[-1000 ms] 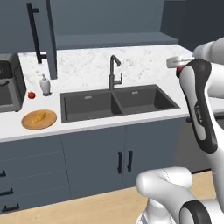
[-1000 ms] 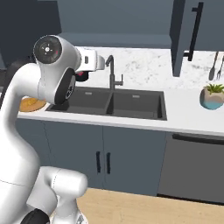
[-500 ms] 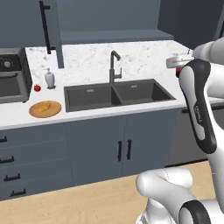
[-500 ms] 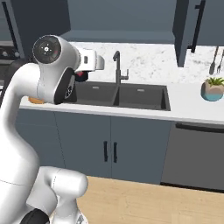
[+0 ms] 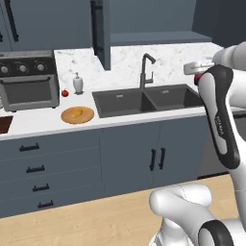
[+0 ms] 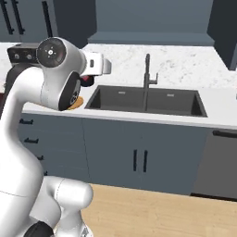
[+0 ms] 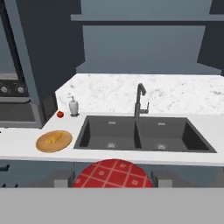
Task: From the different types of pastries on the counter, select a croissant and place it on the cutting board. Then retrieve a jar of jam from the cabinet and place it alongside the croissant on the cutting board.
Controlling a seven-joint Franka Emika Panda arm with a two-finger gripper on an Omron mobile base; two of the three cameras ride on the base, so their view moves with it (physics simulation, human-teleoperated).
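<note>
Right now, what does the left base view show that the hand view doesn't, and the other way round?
Left base view: a corner of the dark cutting board at the left end of the counter, the drawers below and the wooden floor. Hand view: the red checked top of the jar of jam between the fingers. Both: the sink, the tap, the soap bottle and the round plate with a golden pastry.

Base driven left; sink (image 5: 149, 99) slid rightward in views; cutting board (image 5: 4, 124) edge now visible.
</note>
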